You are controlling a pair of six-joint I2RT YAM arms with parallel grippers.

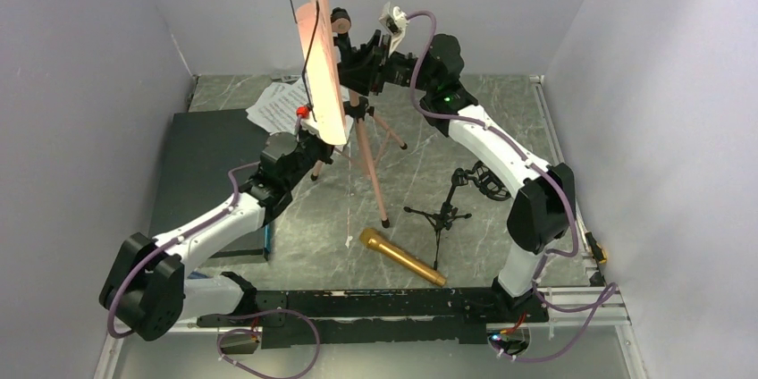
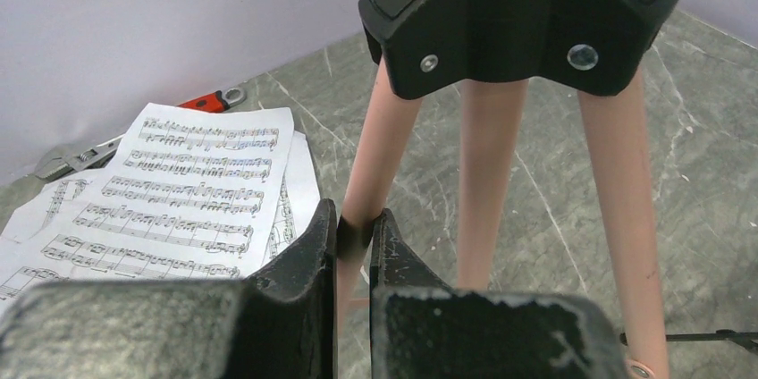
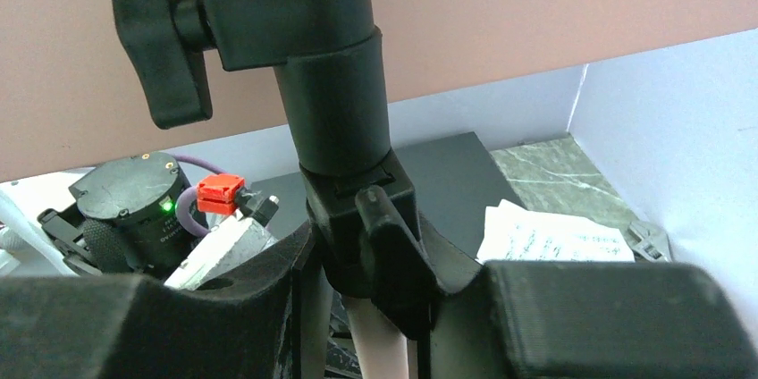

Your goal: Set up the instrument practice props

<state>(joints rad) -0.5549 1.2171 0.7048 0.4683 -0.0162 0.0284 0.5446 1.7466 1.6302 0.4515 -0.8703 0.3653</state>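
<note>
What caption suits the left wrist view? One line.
Left claw pinches a pink music stand leg; sheet-music pages lie beside it.

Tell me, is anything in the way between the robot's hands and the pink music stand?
No, nothing is between them. The left gripper is pinching one pink leg of the pink music stand, and the right gripper is closed around its black collar just under the tray.
</note>
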